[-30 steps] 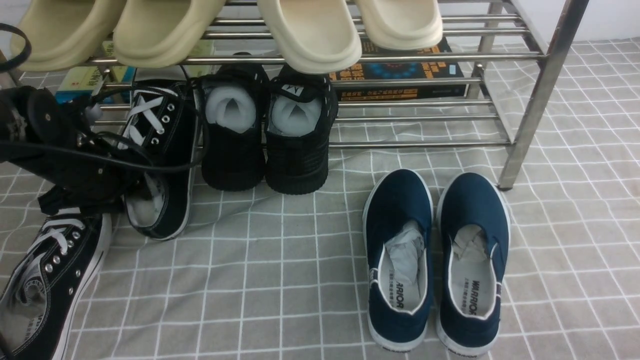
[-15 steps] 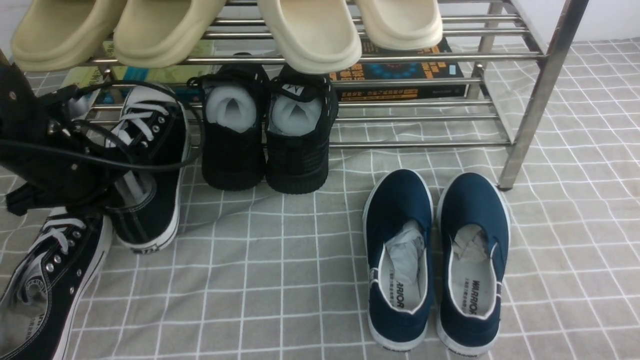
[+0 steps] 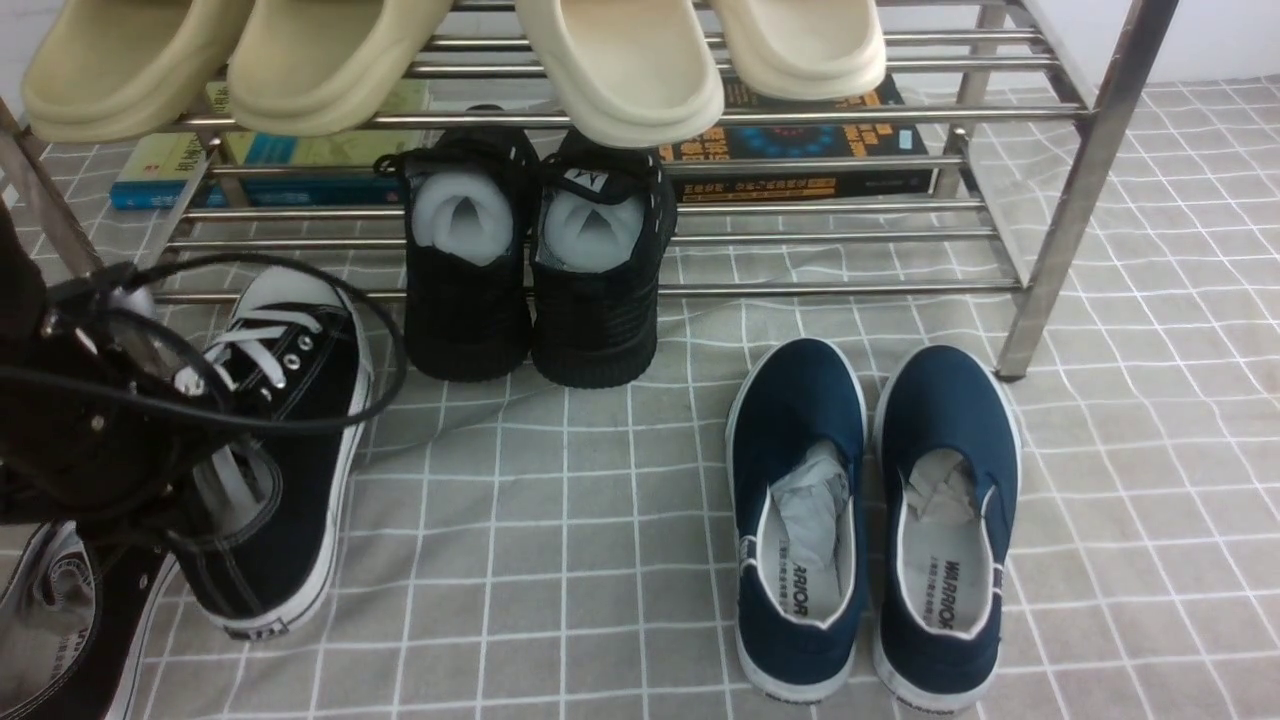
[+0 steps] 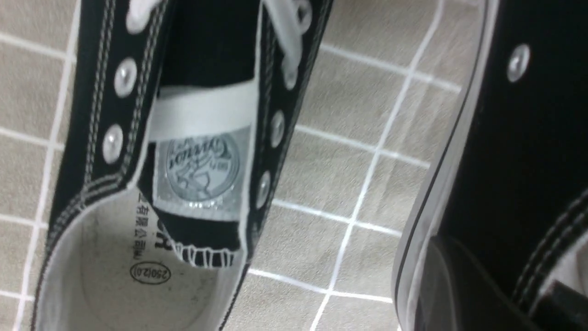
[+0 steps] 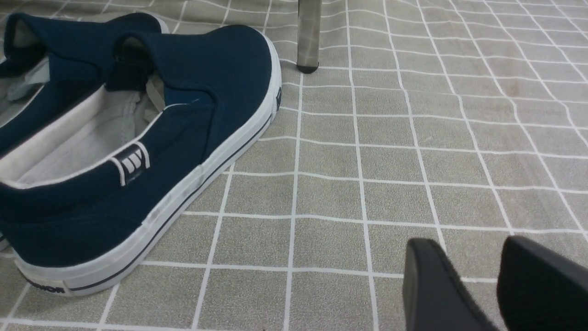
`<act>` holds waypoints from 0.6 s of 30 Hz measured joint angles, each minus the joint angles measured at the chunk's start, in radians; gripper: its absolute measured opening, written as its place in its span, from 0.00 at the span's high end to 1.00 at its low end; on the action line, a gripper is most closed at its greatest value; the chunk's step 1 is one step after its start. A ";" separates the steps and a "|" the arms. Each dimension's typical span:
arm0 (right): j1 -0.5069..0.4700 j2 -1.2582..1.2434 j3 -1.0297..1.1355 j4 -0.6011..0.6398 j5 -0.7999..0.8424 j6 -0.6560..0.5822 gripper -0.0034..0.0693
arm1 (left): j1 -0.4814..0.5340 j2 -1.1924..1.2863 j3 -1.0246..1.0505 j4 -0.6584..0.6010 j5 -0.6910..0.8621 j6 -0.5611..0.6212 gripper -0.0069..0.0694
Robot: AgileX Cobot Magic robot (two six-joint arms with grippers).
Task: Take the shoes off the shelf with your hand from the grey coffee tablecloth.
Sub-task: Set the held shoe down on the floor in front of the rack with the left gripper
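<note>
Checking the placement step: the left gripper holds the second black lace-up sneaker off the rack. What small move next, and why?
Probably lower the sneaker onto the grey cloth beside its mate. The left gripper is shut on the collar, and the sneaker is clear of the shelf and looks tilted, so likely not yet resting flat.

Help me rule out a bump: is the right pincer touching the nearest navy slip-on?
Apart. The right wrist view shows the right pincer open over the cloth, with several bare grid squares between it and the navy slip-on.
</note>
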 joint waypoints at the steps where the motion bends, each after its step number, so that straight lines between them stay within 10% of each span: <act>1: 0.000 0.000 0.000 0.000 0.000 0.000 0.62 | 0.000 0.000 0.013 0.000 -0.002 0.000 0.89; 18: 0.000 0.000 0.000 0.000 0.000 0.000 0.62 | 0.000 0.000 0.038 0.008 0.034 0.010 0.86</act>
